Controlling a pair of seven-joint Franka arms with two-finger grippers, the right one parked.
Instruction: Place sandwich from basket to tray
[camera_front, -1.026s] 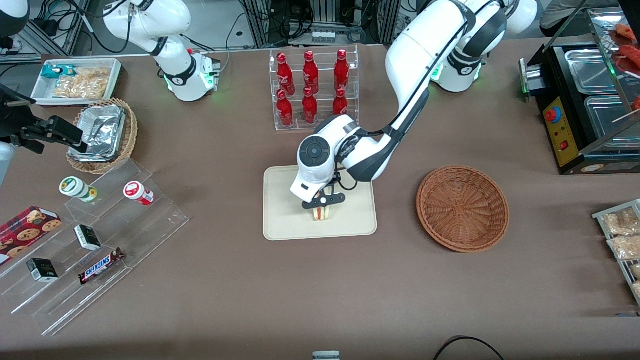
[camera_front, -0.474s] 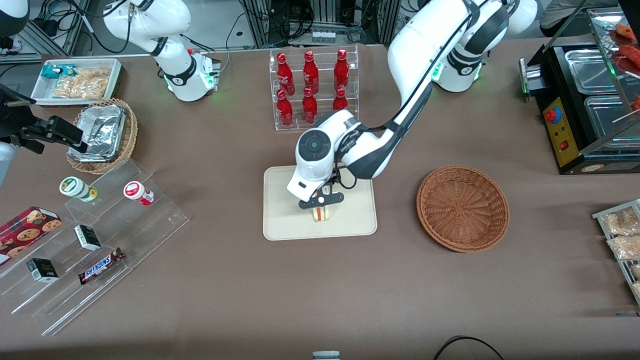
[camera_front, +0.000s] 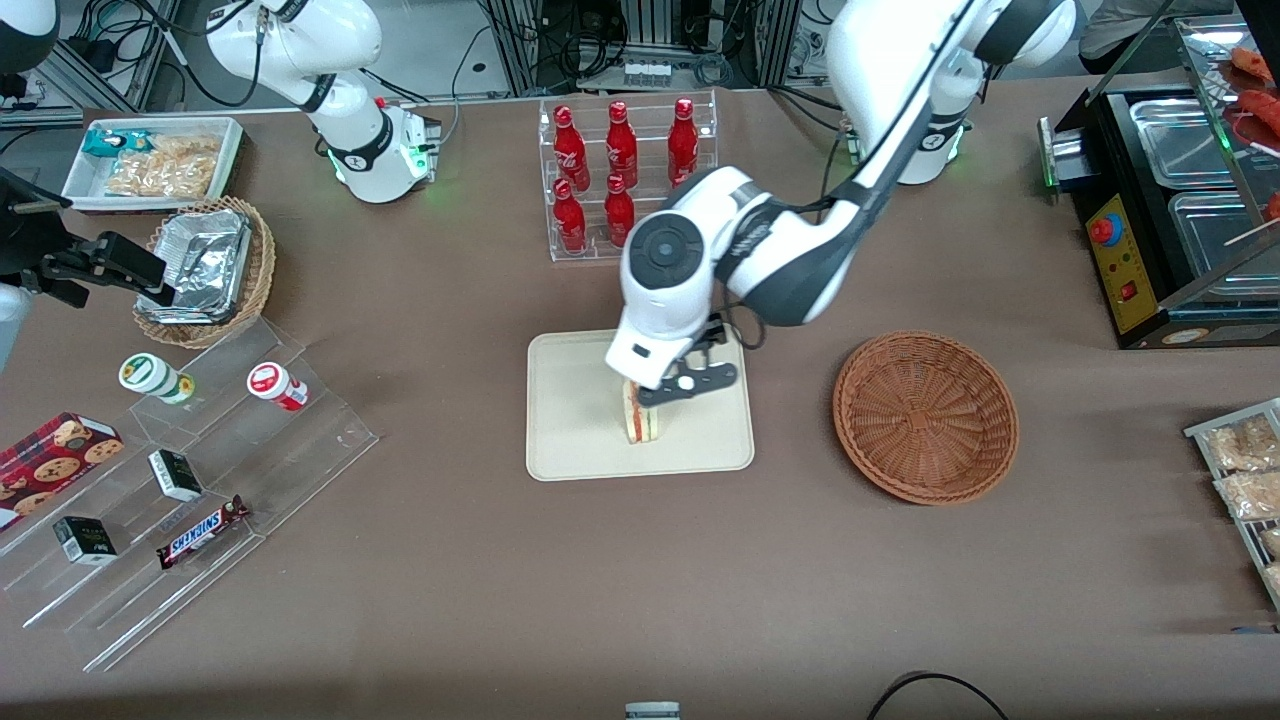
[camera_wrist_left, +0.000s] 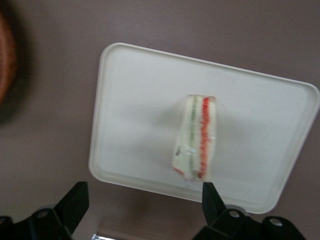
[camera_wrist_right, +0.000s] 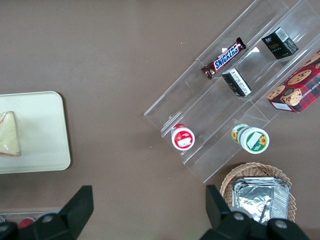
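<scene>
The sandwich (camera_front: 642, 422) stands on its edge on the cream tray (camera_front: 575, 445), its red and green filling facing the front camera. My gripper (camera_front: 686, 384) is moving well above it, open, with nothing between its fingers. In the left wrist view the sandwich (camera_wrist_left: 196, 137) rests on the tray (camera_wrist_left: 135, 110), apart from both black fingertips (camera_wrist_left: 76, 199) of the gripper (camera_wrist_left: 142, 205). The round reddish-brown basket (camera_front: 925, 415) sits empty beside the tray, toward the working arm's end, and only its rim (camera_wrist_left: 5, 55) shows at the wrist view's edge. The right wrist view catches the sandwich (camera_wrist_right: 9, 134) on the tray (camera_wrist_right: 42, 135).
A clear rack of red bottles (camera_front: 622, 180) stands farther from the front camera than the tray. A stepped acrylic shelf with snacks (camera_front: 190, 480), a light wicker basket of foil trays (camera_front: 205, 265) and a white bin (camera_front: 155, 160) lie toward the parked arm's end. A black food warmer (camera_front: 1180, 200) stands at the working arm's end.
The gripper has risen off the sandwich and shifted slightly toward the basket. The sandwich stays standing on the tray, more of it now uncovered.
</scene>
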